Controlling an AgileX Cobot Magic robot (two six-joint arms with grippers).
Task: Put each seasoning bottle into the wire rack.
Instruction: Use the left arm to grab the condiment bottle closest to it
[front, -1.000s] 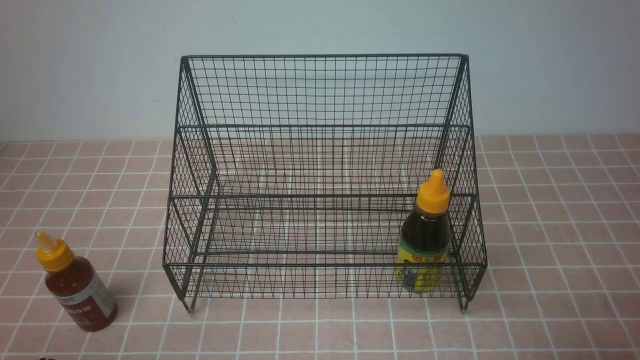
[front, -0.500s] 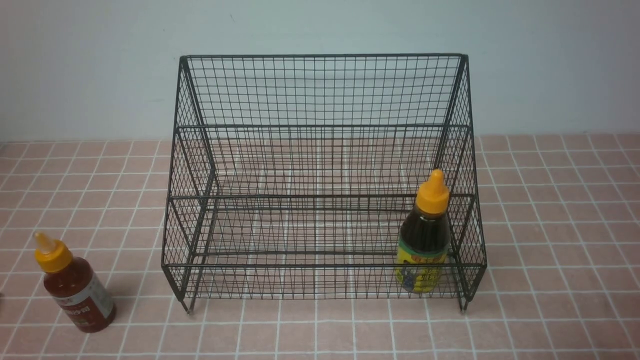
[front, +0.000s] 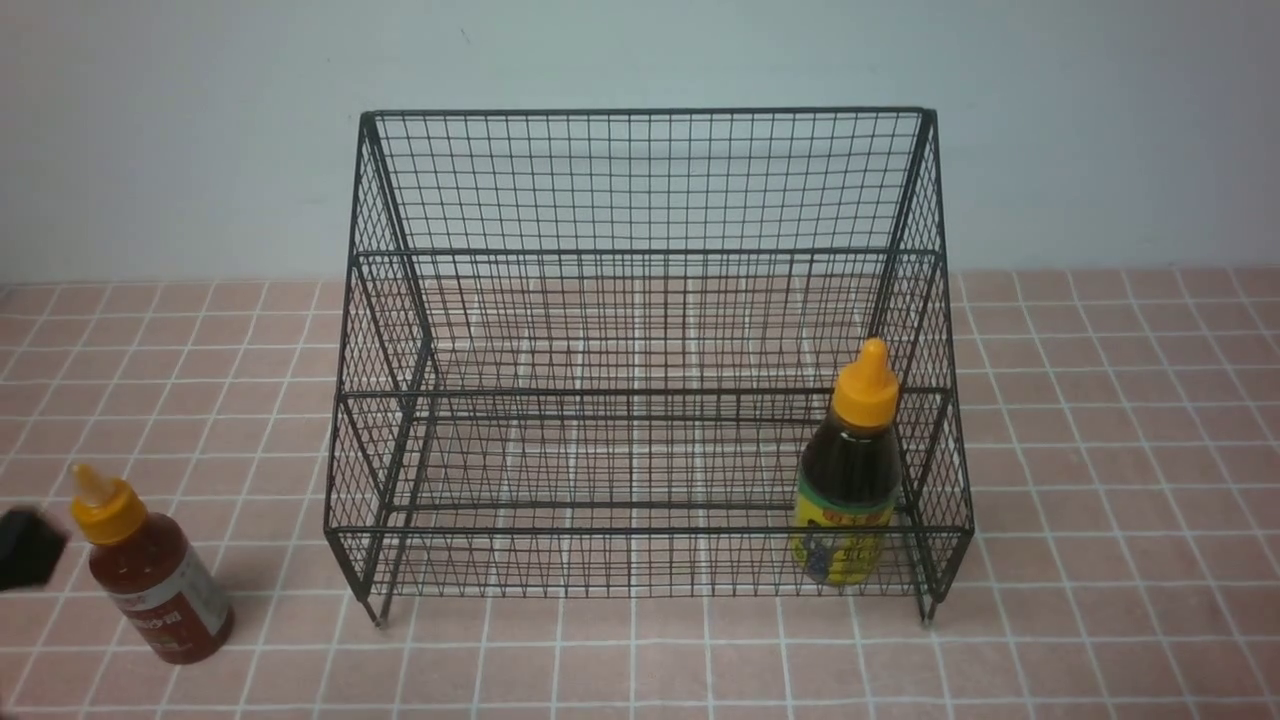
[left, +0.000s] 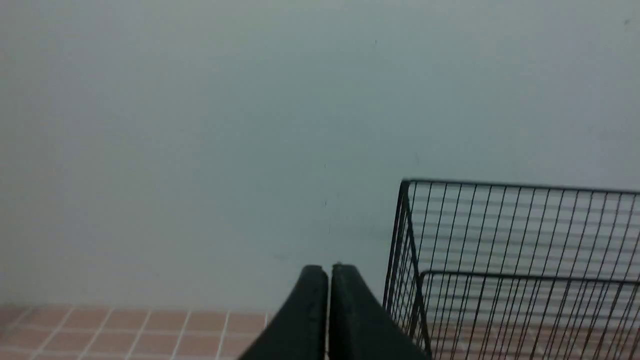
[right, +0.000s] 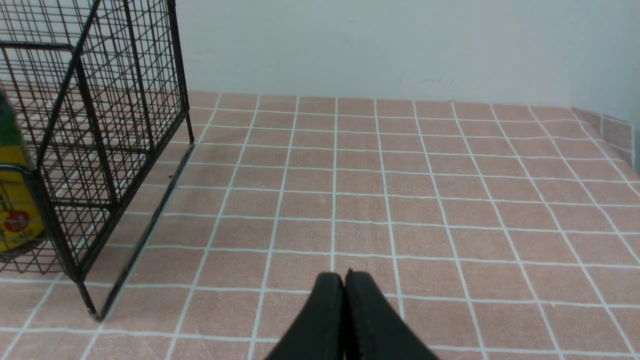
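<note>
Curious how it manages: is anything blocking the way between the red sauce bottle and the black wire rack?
Nothing visible does. Only bare pink tile lies between the red orange-capped squeeze bottle and the black wire-mesh rack, though its meshed side wall faces the bottle.

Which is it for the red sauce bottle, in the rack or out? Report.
Out. The red sauce bottle stands on the table, left of the wire rack, apart from it; only the dark sauce bottle is inside.
</note>
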